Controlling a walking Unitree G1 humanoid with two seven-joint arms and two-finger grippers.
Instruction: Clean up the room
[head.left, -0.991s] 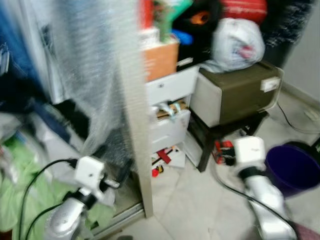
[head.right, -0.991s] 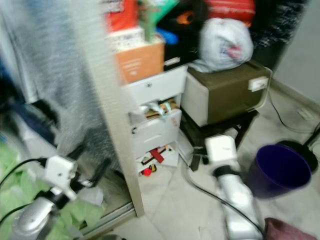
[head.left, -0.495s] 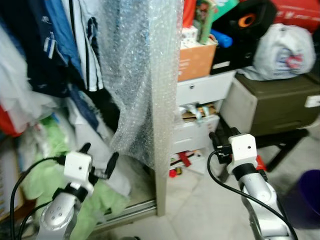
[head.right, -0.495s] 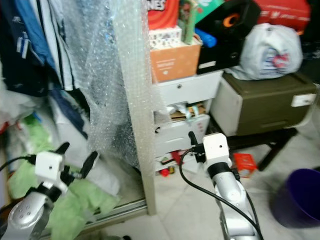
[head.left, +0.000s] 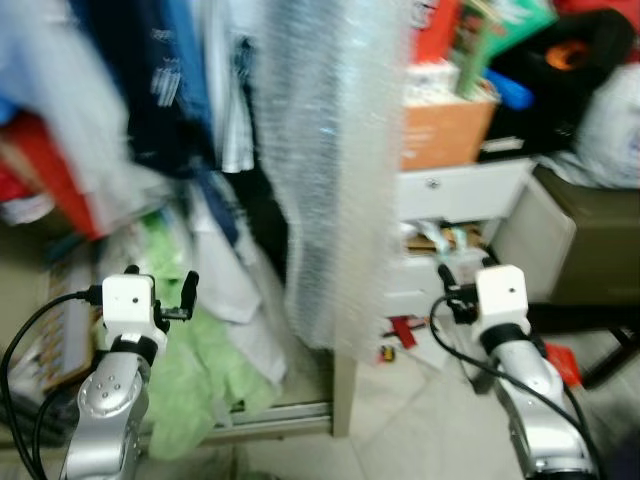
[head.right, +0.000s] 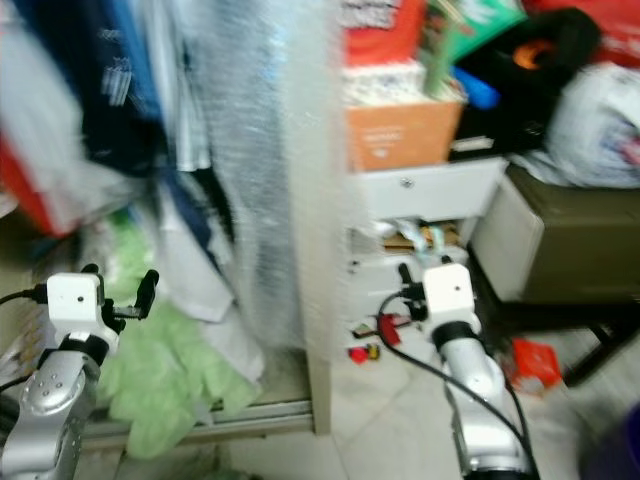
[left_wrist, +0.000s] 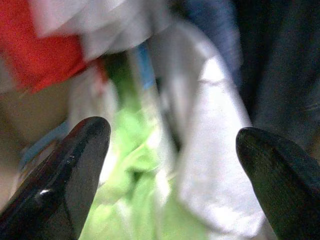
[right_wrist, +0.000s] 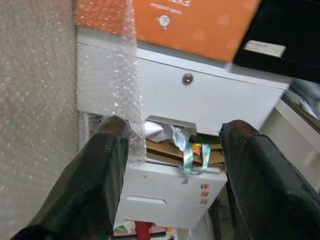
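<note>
A heap of light green cloth (head.left: 205, 370) and a white garment (head.left: 240, 310) lie at the foot of an open wardrobe, under dark and blue hanging clothes (head.left: 170, 90). My left gripper (head.left: 160, 285) is open just left of the green heap, pointing at it, with nothing between its fingers (left_wrist: 75, 175). Held before the white drawer unit (head.left: 460, 190), my right gripper (head.left: 450, 280) is open and empty. Paper and a ribbon (right_wrist: 187, 150) stick out of the part-open middle drawer. Small red items (head.left: 405, 330) lie on the floor below the drawers.
A beige post wrapped in bubble wrap (head.left: 330, 170) stands between the wardrobe and the drawers. An orange box (head.left: 445, 130) sits on the drawer unit. An olive case (head.left: 590, 230) with a white bag (head.left: 615, 110) on it stands at the right. Pale floor tiles (head.left: 400, 420) lie ahead.
The whole view has swung left, so the wardrobe clothes fill more of it and the purple bucket has almost left the picture. Both grippers stay open and empty.
</note>
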